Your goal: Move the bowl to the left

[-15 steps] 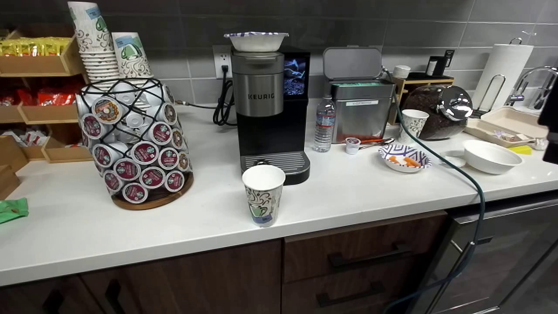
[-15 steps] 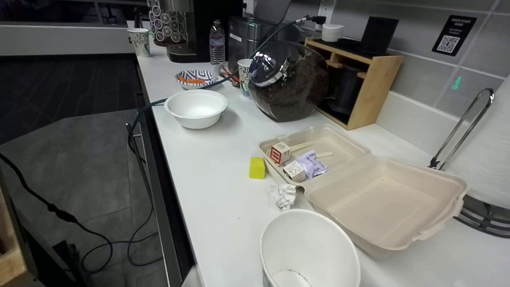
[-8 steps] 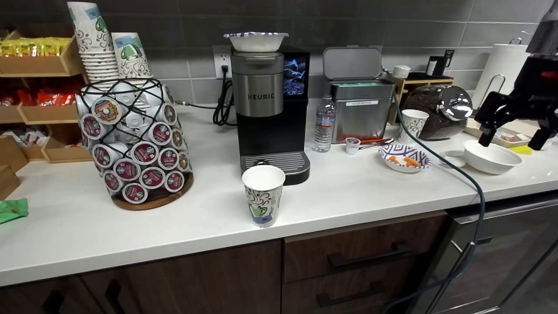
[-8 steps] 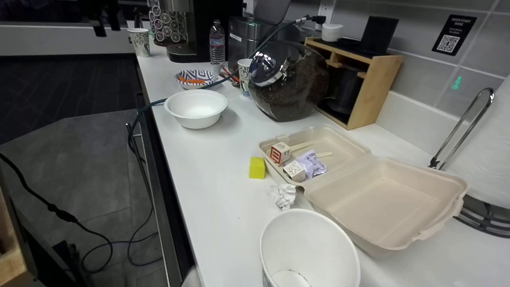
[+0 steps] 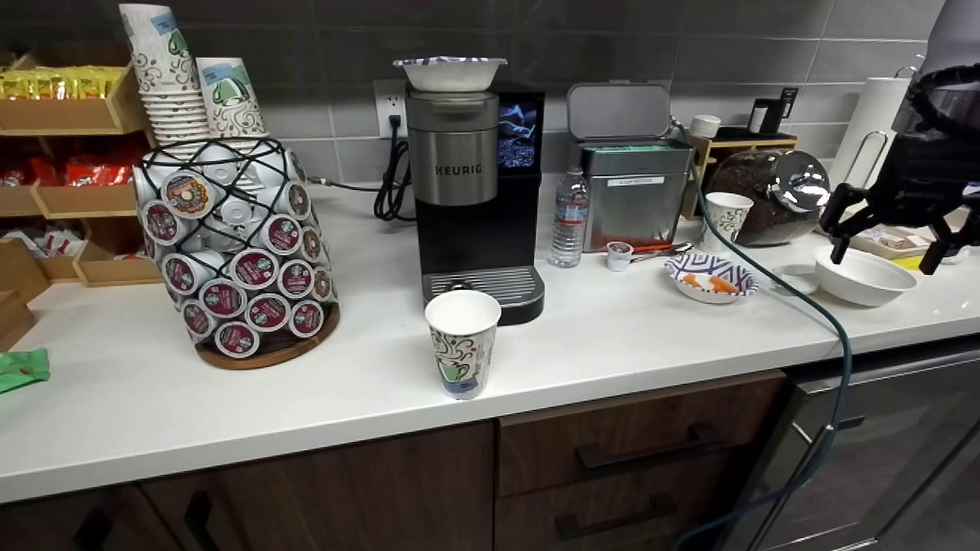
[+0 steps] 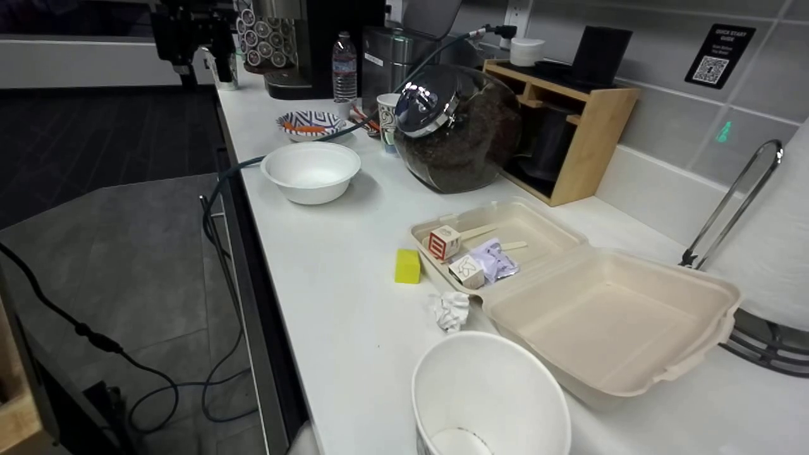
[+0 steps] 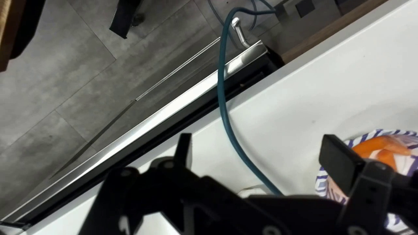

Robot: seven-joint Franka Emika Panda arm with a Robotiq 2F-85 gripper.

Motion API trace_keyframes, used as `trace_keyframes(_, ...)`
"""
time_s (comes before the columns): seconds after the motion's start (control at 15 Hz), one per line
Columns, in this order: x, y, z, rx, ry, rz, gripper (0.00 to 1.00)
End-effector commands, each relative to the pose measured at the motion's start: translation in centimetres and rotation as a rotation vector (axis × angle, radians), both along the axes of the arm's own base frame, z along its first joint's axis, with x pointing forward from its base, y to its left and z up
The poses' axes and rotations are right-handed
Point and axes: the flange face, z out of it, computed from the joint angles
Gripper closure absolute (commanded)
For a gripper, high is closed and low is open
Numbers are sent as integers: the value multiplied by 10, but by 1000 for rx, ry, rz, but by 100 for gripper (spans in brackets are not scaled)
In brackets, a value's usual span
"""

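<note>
bowl (image 6: 311, 169): stood upright on the white counter (image 6: 341, 253), close to its front edge
gripper (image 5: 883, 260): hung in the air clear of the bowl, its two fingers spread wide
patterned dish (image 6: 316, 119): sat near the bowl, orange pieces (image 7: 375, 145) inside
cable (image 7: 225, 107): crossed the counter edge between bowl and dish
yellow block (image 6: 407, 266): lay beside the open beige box (image 6: 607, 316)

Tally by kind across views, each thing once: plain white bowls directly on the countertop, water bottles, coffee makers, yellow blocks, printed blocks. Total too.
Plain white bowl: 1
Water bottle: 1
Coffee maker: 1
Yellow block: 1
Printed blocks: 2
Total: 6
</note>
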Motion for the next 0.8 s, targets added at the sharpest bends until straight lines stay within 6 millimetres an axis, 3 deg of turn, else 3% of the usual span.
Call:
trace_keyframes(0.0, 8, 3, -12, -73, -13, -184, 0)
trace_keyframes(0.27, 21, -6, -32, -135, -25, -397, 0)
trace_keyframes(0.47, 28, -27, -42, -222, 3, -537, 0)
trace_keyframes(0.73, 31, -59, -47, -144, 39, -260, 0)
